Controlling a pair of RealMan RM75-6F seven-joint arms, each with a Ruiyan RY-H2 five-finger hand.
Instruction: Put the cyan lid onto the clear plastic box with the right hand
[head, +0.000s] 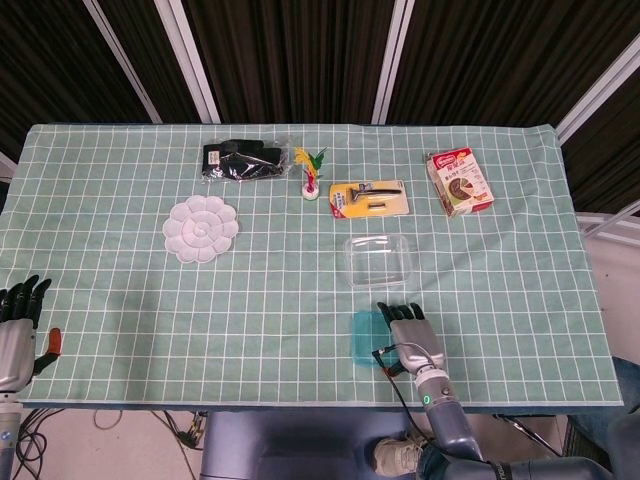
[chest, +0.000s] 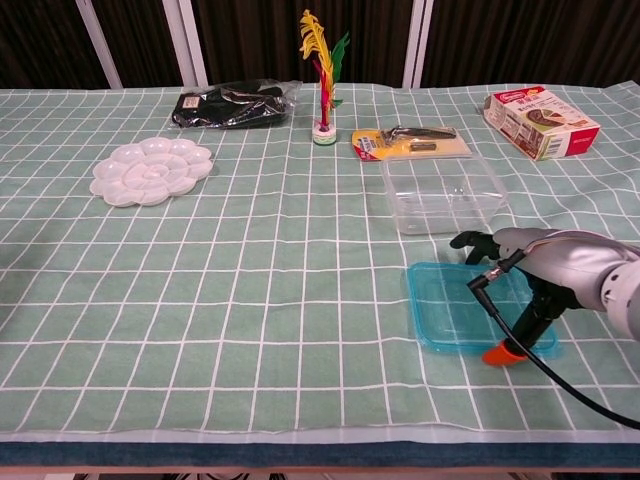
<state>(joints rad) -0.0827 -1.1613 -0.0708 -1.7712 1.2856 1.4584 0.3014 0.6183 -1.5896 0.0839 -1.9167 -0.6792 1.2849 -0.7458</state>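
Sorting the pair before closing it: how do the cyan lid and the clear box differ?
The cyan lid is flat and tinted; the clear plastic box is deeper and colourless. The lid lies near the front edge under the right hand; the box stands apart, further back. Both are rounded rectangles.

Table covered with green white-grid cloth (head: 120, 250). At centre, slightly toward 3 o'clock: clear plastic box (head: 380, 260), open. Flat cyan plastic lid (head: 366, 337) toward 6 o'clock, just beside the box. White flower-shaped paint palette (head: 201, 228) toward 9 o'clock. Along the 12 o'clock edge: black bagged item (head: 240, 161), red-yellow-green feather shuttlecock (head: 312, 176) upright, yellow carded tool pack (head: 369, 198). Red-white printed carton (head: 459, 182) toward 2 o'clock.
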